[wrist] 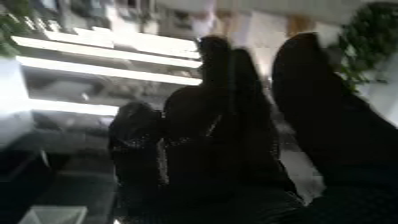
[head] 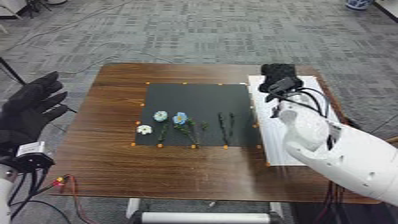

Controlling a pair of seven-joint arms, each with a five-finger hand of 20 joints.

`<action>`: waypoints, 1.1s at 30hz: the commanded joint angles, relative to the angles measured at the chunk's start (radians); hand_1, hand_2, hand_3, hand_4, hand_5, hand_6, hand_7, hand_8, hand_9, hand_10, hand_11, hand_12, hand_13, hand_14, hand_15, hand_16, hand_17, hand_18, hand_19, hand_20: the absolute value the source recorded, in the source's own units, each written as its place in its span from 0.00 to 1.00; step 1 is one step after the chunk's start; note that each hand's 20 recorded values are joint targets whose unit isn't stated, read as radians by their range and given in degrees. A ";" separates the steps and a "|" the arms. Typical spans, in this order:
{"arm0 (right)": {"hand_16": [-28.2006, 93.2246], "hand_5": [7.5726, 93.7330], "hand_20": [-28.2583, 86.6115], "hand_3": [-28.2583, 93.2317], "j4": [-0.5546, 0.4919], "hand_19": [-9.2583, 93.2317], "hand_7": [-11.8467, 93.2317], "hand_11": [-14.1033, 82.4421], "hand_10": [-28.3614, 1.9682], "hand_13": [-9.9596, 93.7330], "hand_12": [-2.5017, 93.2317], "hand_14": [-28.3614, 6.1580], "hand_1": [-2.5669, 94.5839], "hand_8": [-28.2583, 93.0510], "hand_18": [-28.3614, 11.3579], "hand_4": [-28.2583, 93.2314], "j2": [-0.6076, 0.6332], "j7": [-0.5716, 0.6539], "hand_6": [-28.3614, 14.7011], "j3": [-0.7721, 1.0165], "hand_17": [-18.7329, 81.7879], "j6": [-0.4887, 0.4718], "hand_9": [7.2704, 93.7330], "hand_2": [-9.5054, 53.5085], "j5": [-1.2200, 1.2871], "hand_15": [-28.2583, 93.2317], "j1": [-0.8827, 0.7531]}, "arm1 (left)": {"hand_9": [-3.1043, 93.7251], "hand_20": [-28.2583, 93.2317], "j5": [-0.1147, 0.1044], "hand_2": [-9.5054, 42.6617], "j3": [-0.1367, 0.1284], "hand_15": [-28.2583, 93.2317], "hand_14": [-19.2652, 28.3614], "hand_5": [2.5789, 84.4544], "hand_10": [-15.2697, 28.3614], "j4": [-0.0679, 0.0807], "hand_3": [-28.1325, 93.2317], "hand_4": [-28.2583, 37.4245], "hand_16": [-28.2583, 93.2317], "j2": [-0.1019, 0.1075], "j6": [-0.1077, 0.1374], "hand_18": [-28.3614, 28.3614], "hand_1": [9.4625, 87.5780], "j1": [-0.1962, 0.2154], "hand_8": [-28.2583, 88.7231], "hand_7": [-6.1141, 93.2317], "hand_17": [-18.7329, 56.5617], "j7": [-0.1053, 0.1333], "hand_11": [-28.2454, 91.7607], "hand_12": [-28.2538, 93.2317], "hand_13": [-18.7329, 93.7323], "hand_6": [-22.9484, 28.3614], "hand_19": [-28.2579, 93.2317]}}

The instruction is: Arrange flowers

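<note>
Glossy wooden table [head: 178,170], matt dark mat [head: 200,95]

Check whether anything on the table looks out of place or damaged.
The white flower sits at the left edge of the dark mat, with no stem I can make out, so it looks slightly stray. Nothing looks spilled.

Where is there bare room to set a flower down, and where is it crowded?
Bare: the dark mat's far half, beyond the blossoms; the brown wooden table between the mat and its left edge, and between the mat and its near edge. Crowded: the mat's near half, with blossoms and stems; the white board's far end, at the right hand.
</note>
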 commanded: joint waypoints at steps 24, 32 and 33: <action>0.52 0.70 0.73 0.85 0.129 1.00 0.49 0.37 0.77 0.74 0.51 0.63 0.52 0.21 0.19 0.00 0.059 -0.050 0.70 -0.043 0.56 0.266 0.80 0.00 -0.012 0.90 -0.131 | 0.19 0.33 0.003 0.15 -0.002 0.57 0.65 0.21 0.55 0.005 0.79 0.00 0.19 0.010 -0.011 0.82 0.17 -0.007 0.16 0.27 0.07 -0.010 0.39 0.39 0.21 0.47 0.53; 0.53 0.80 0.75 0.89 0.060 1.00 0.50 0.37 0.81 0.79 0.56 0.66 0.55 0.21 0.20 0.00 0.054 -0.131 0.72 -0.070 0.59 0.353 0.90 0.00 0.010 0.89 -0.108 | 0.19 0.33 0.003 0.15 -0.008 0.57 0.65 0.21 0.55 0.003 0.79 0.00 0.19 0.007 -0.010 0.82 0.17 0.001 0.16 0.27 0.07 -0.012 0.39 0.39 0.21 0.47 0.53; 0.53 0.80 0.75 0.89 0.048 1.00 0.50 0.36 0.81 0.79 0.56 0.66 0.55 0.21 0.20 0.00 0.047 -0.157 0.72 -0.070 0.59 0.337 0.90 0.00 0.018 0.89 -0.101 | 0.19 0.33 0.003 0.15 -0.009 0.57 0.65 0.21 0.55 0.002 0.79 0.00 0.19 0.005 -0.010 0.82 0.17 0.003 0.16 0.27 0.07 -0.015 0.39 0.39 0.21 0.47 0.53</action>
